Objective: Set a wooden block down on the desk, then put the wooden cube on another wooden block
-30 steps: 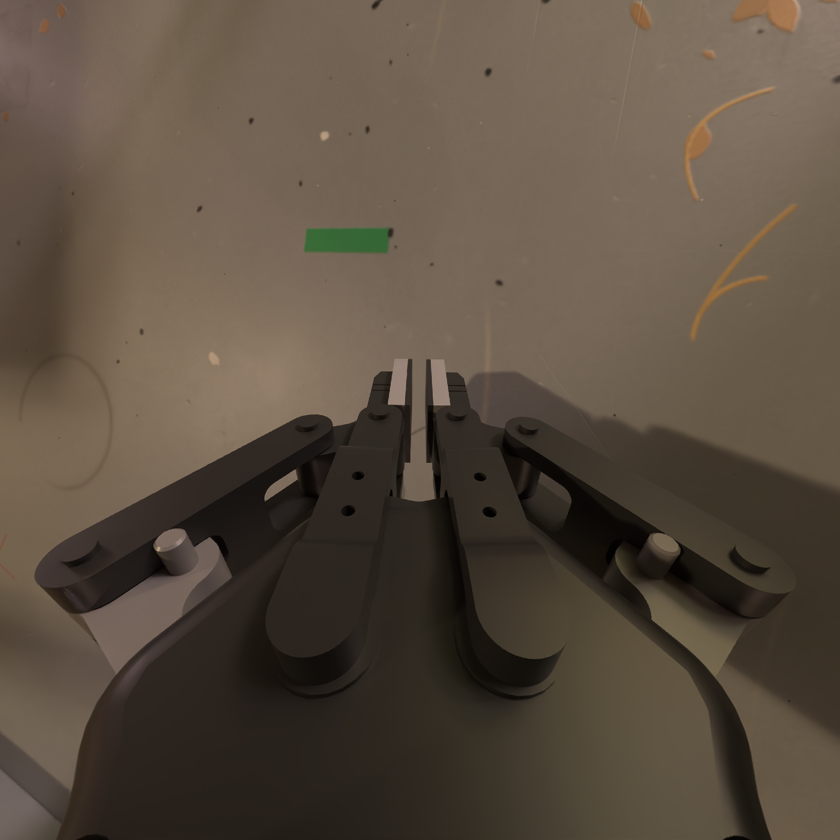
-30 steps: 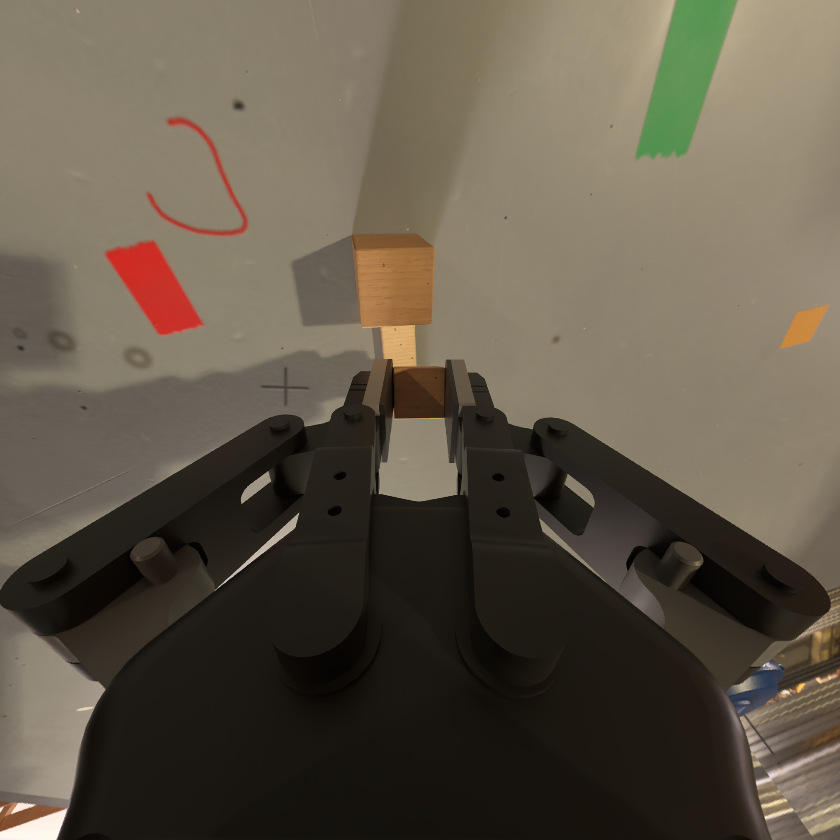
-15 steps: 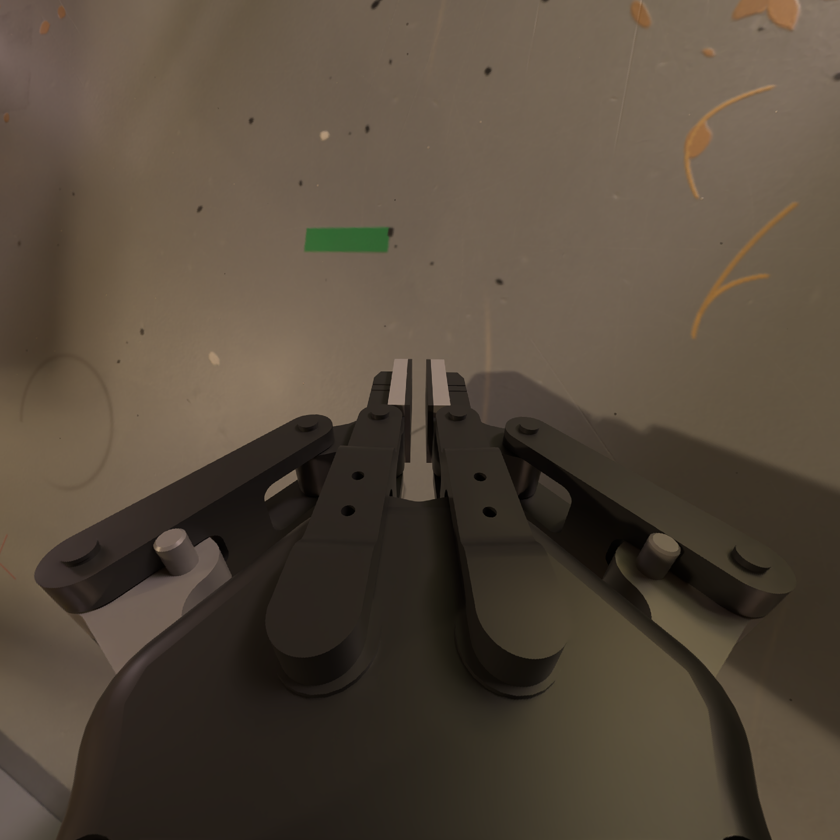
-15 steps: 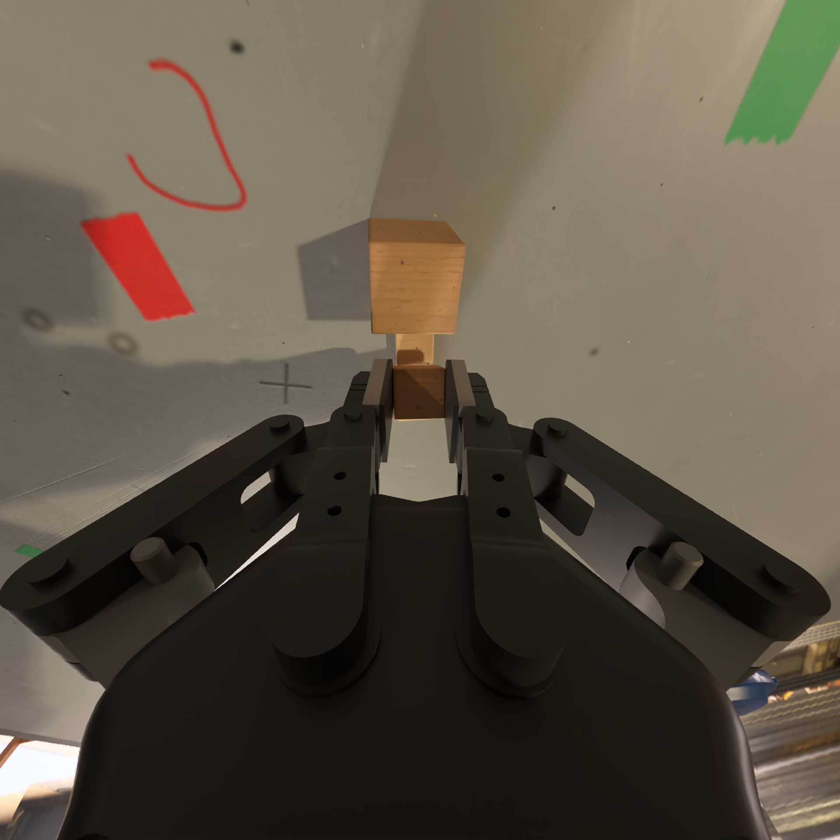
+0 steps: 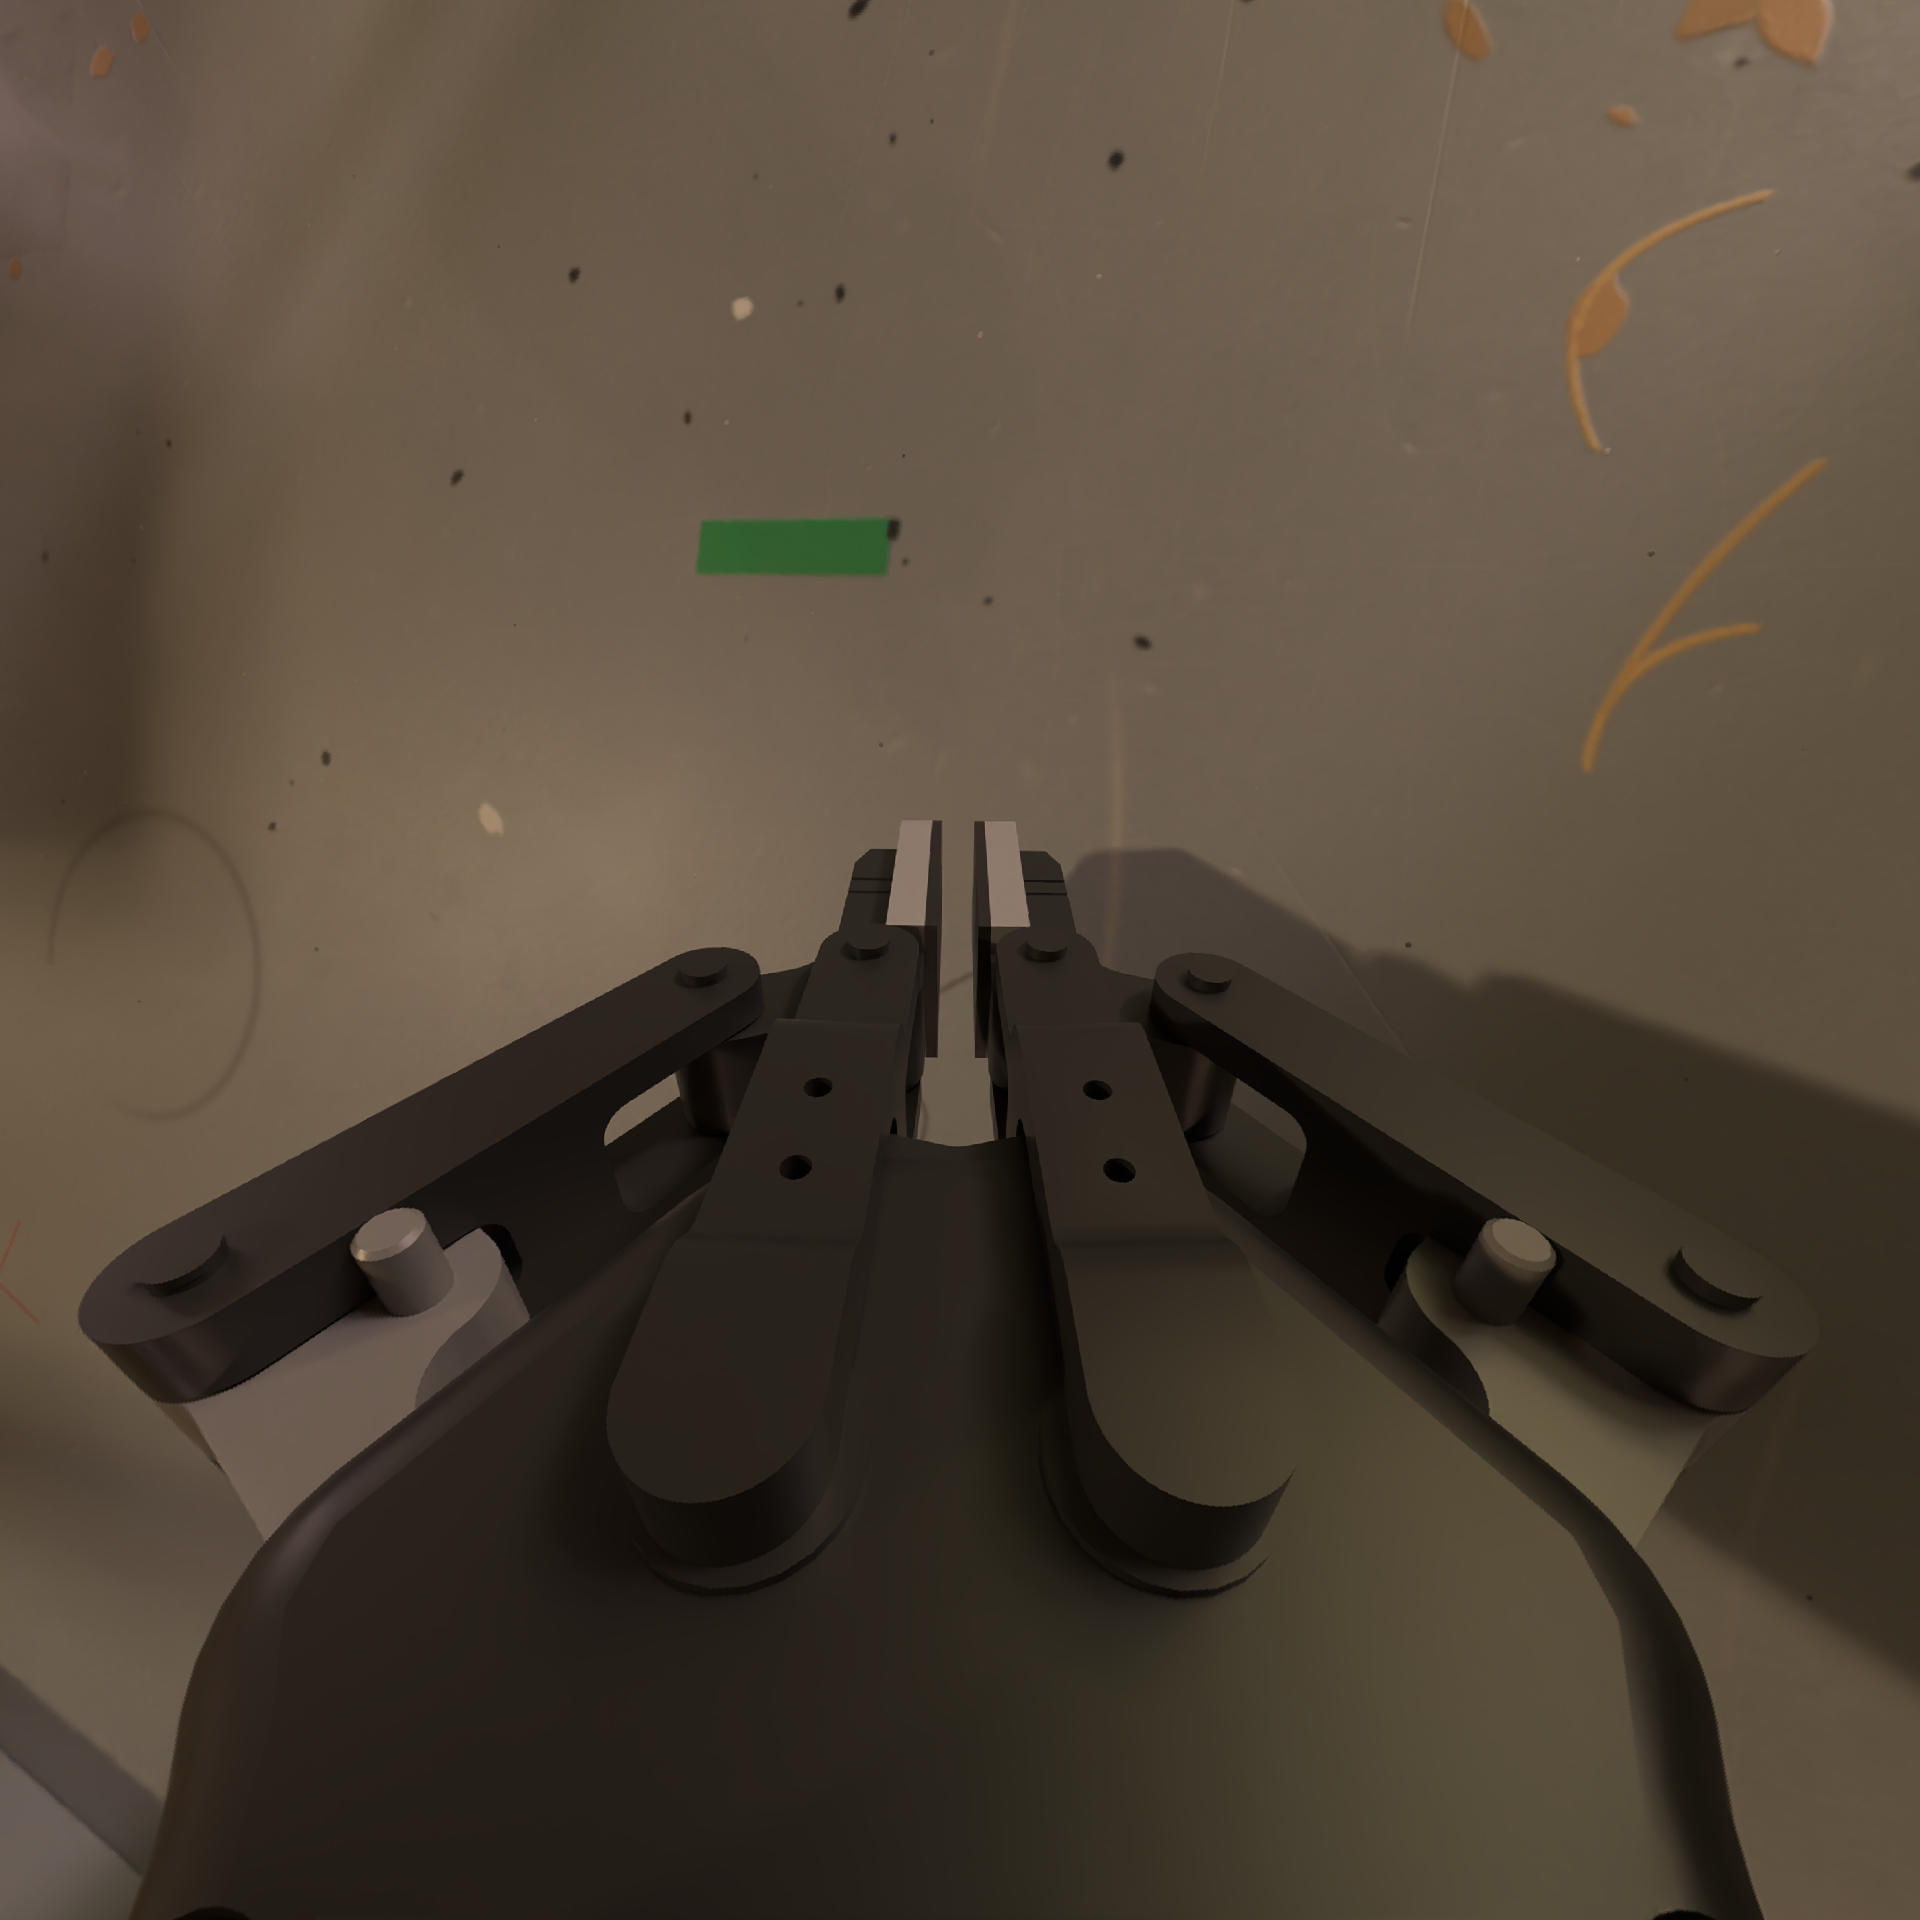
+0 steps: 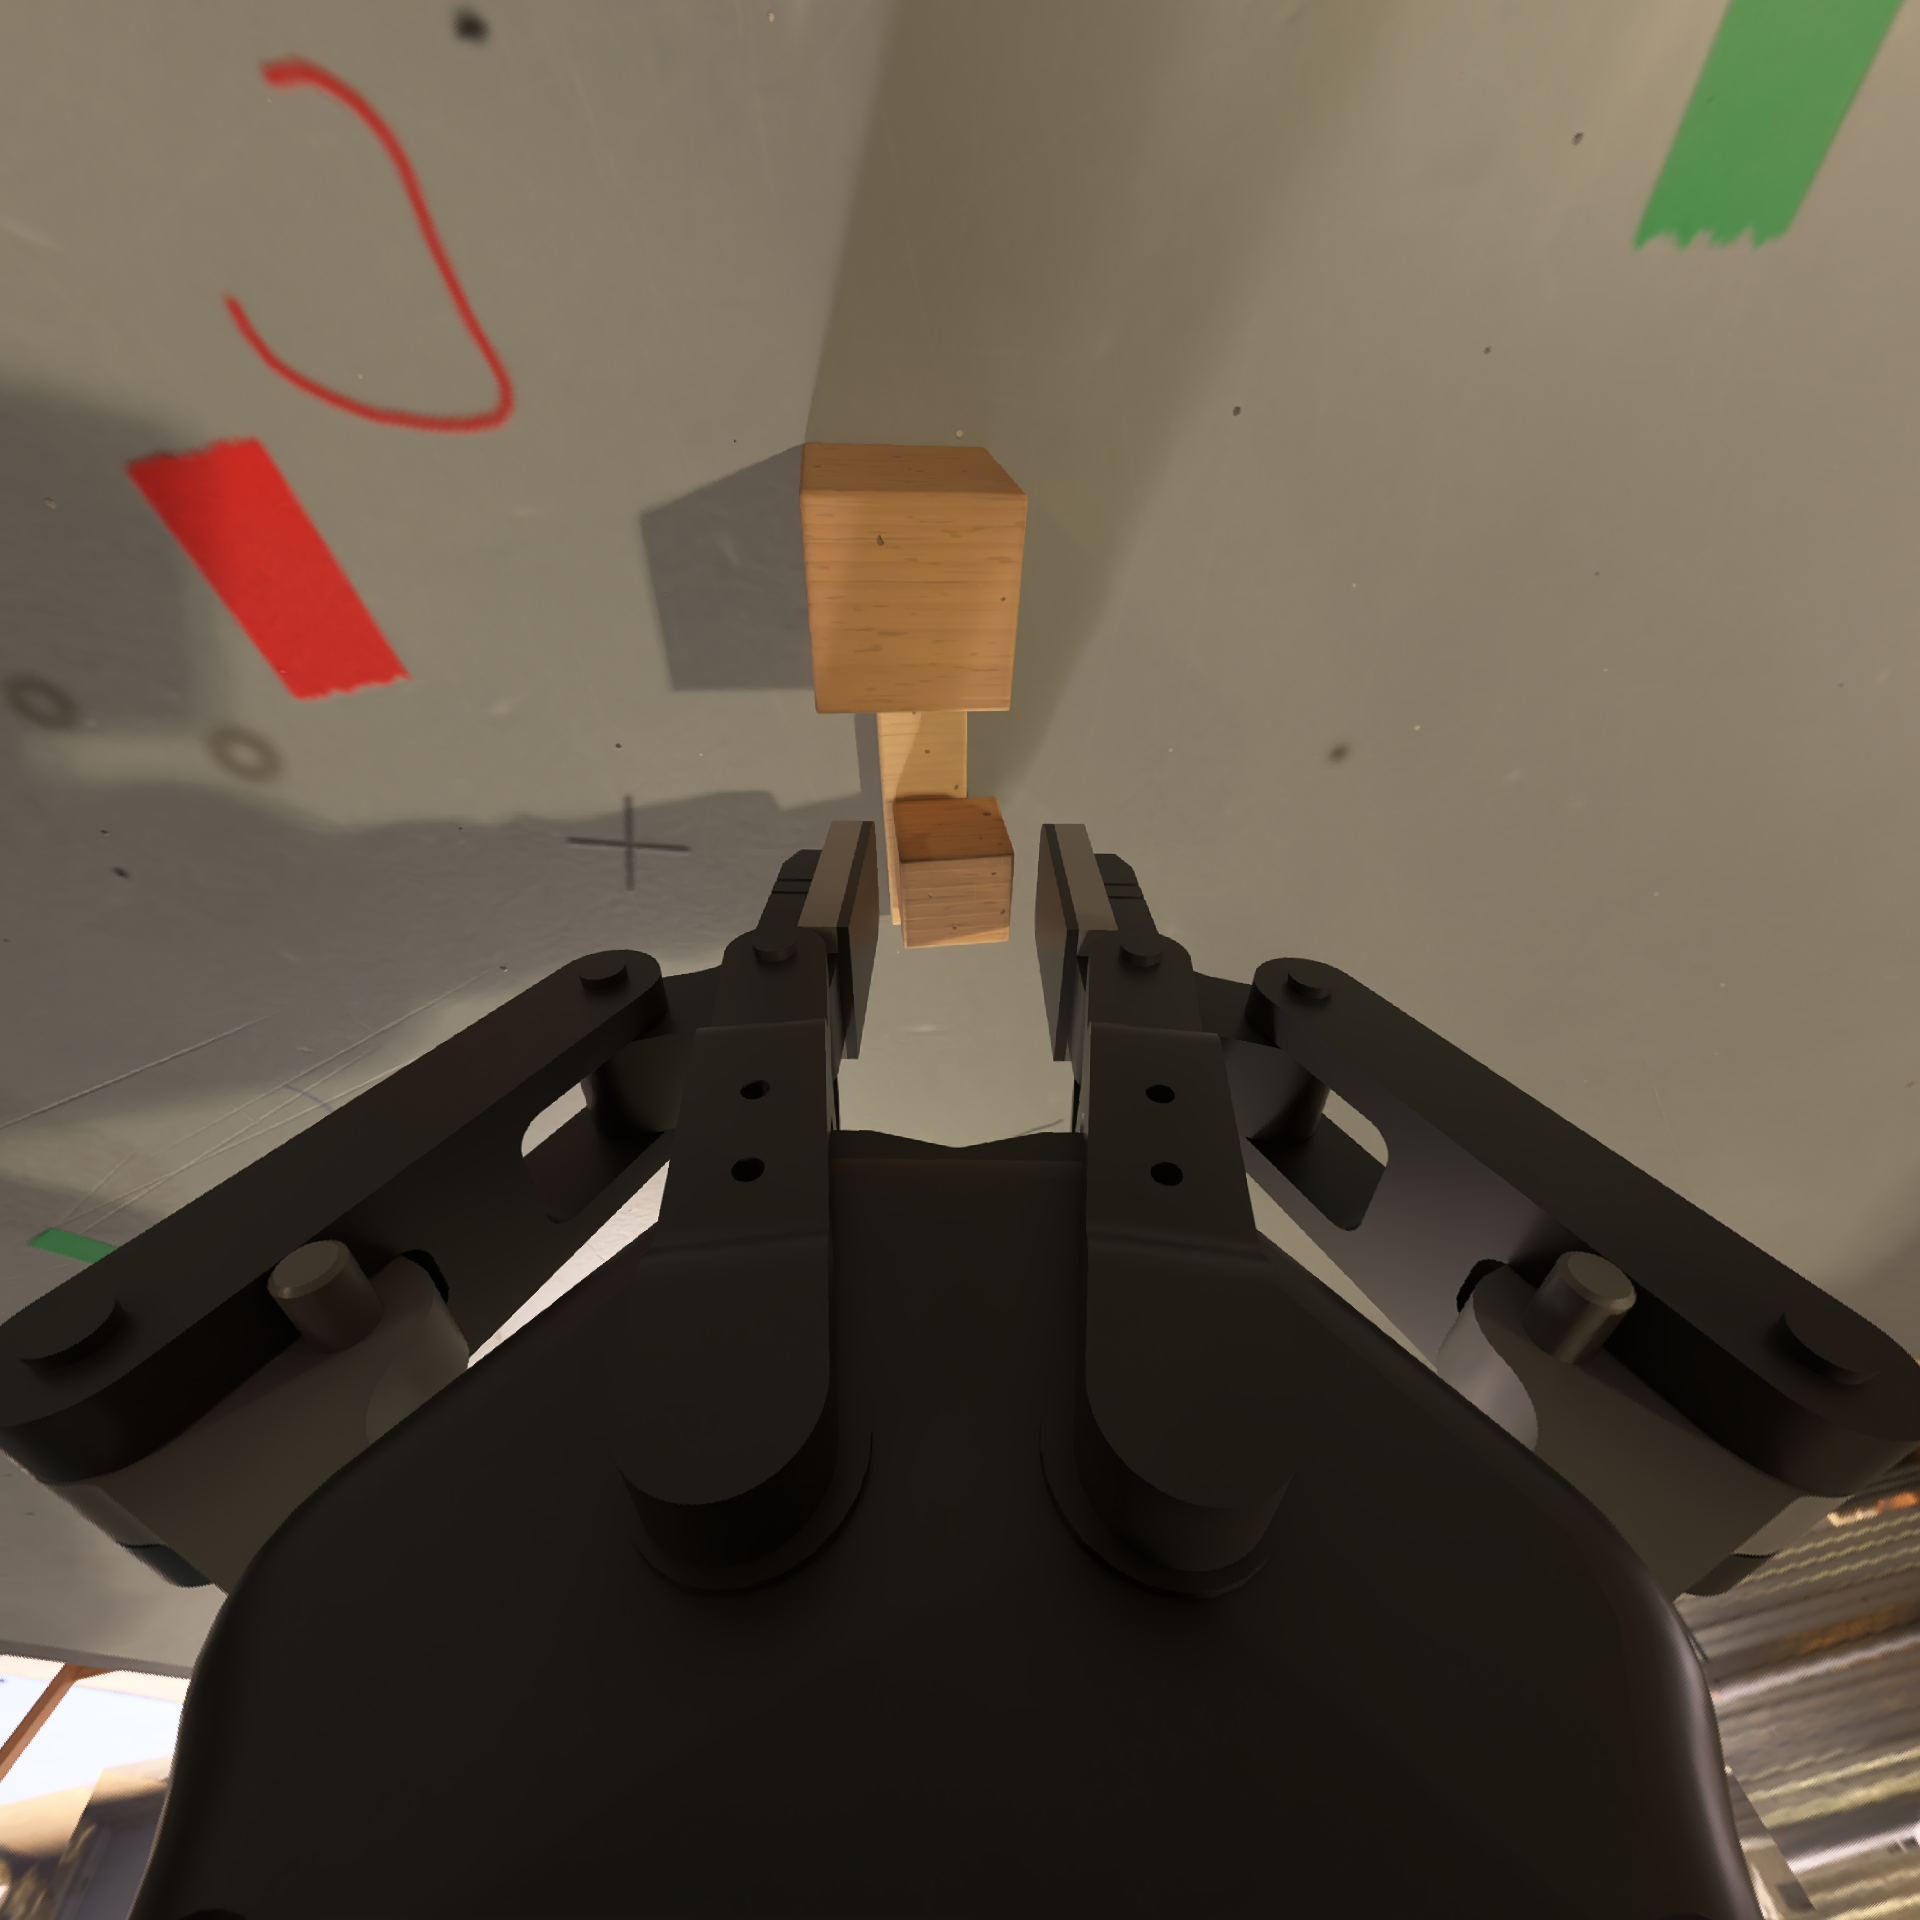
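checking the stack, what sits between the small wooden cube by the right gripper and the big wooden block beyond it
In the right wrist view, a pale narrow wooden block lies between the small wooden cube and the big wooden block.

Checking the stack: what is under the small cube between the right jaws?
A pale wooden block shows beneath the small cube. Whether they touch is hidden.

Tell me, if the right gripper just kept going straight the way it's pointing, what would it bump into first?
Most likely the small wooden block, sitting between the open fingers of the right gripper. The larger wooden cube lies beyond it on the desk, though depth is hard to judge.
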